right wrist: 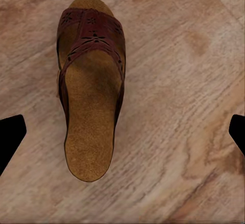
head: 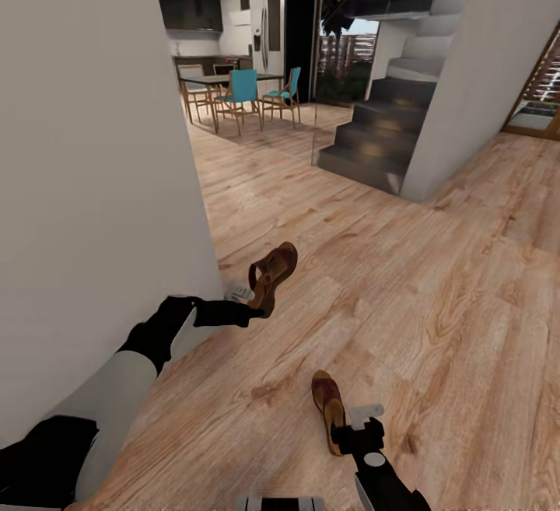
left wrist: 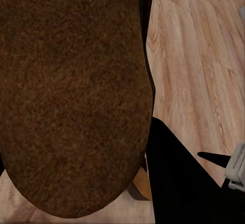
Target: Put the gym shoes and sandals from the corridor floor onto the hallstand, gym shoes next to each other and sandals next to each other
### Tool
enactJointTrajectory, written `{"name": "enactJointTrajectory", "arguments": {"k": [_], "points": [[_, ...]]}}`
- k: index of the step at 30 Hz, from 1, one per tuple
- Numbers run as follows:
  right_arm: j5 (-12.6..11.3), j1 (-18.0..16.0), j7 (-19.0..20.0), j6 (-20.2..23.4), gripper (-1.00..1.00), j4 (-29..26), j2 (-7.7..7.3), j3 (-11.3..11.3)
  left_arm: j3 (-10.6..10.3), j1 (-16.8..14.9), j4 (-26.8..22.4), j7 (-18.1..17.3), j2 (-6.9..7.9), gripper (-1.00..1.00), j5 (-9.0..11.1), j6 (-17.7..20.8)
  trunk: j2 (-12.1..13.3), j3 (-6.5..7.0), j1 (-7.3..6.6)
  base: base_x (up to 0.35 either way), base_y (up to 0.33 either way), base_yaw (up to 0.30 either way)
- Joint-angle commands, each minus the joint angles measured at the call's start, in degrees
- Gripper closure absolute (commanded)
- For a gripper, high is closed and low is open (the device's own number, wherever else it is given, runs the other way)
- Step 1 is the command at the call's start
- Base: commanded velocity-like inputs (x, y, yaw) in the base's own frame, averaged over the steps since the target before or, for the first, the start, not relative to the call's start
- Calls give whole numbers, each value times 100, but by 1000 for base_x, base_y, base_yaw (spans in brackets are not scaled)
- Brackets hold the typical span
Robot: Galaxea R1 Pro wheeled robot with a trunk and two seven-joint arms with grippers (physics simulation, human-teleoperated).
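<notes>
One dark-brown sandal [head: 274, 271] hangs tilted above the wood-plank floor [head: 435, 293], by the white wall's corner, with my left gripper [head: 253, 302] shut on its near end. Its brown insole [left wrist: 71, 91] sits close against the left wrist camera. The second sandal [head: 328, 408] lies flat on the floor, strap side up. My right gripper [head: 348, 435] hovers open just beside and above it. In the right wrist view this sandal [right wrist: 91, 86] lies on the planks, left of centre between the two spread fingertips [right wrist: 10, 134]. The gym shoes and the hallstand are out of view.
A white wall [head: 93, 145] runs close along my left side. Ahead, the corridor opens toward dark stairs [head: 381, 134] with a glass panel, and a dining table with teal chairs [head: 243, 91]. Open floor stretches to the right.
</notes>
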Motion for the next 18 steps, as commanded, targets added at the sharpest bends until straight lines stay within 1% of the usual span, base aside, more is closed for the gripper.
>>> {"name": "enactJointTrajectory", "arguments": {"k": [1,9,18], "points": [[58,-2,2,6,-100,-4,7,-34,0,-3,-3,-21,1,100,5,31,-4,-36,1,0,0,0],[58,-2,3,6,-100,-5,5,-34,-10,-2,10,-21,2,100,5,24,-14,-286,21,0,0,8],[56,-2,8,2,-100,-1,6,-25,-19,3,14,-23,2,100,5,21,-26,-555,45,0,0,65]]}}
